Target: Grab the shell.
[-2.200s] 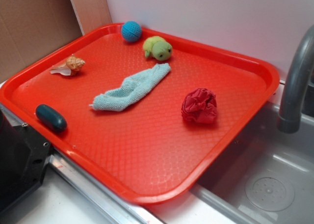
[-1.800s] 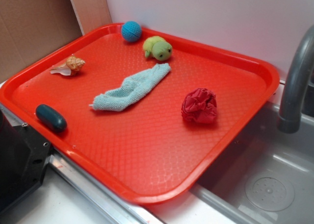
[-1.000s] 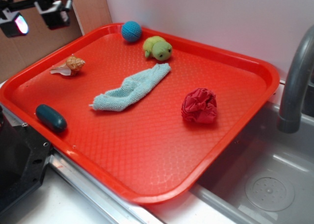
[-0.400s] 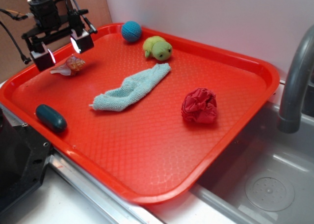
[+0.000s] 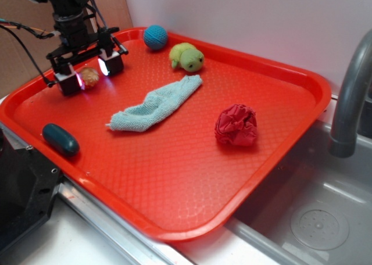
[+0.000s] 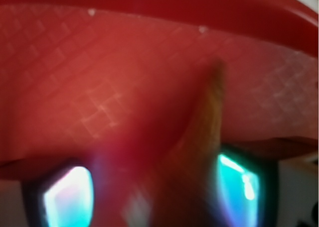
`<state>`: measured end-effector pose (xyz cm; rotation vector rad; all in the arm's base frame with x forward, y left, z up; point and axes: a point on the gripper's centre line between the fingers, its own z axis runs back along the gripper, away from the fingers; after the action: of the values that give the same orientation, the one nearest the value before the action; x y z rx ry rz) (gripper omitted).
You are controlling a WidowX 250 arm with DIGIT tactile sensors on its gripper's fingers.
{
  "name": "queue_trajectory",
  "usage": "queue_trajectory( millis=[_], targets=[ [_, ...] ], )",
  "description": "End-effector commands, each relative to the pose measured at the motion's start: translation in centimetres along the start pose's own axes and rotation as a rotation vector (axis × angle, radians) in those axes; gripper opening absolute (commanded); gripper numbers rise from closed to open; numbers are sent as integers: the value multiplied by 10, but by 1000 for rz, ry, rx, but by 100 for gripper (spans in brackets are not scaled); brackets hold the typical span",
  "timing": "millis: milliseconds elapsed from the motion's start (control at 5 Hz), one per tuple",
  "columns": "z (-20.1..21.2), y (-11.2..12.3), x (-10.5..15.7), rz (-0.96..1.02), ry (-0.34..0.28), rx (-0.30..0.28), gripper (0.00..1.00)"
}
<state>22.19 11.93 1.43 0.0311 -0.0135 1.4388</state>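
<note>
In the upper left of the exterior frame, the gripper (image 5: 89,77) stood low over the red tray (image 5: 174,178) with its two fingers spread apart, one on each side of the shell (image 5: 89,75). Whether the fingers touched the shell could not be told. The blurred wrist view showed the shell (image 6: 202,132) between two glowing pads. A blue ball (image 5: 155,36) and a green plush turtle (image 5: 186,56) lay to the right, and a light blue cloth (image 5: 154,104) near the tray's middle.
</note>
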Motion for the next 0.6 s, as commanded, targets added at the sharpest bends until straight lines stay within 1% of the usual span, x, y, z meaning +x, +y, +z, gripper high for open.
queue_trajectory(
  millis=[0,200,400],
  targets=[
    [29,27,-14,-110,-2,30,0],
    [76,48,-20,-356,-14,-74,0],
    [126,60,-30,-606,-27,-99,0]
  ],
)
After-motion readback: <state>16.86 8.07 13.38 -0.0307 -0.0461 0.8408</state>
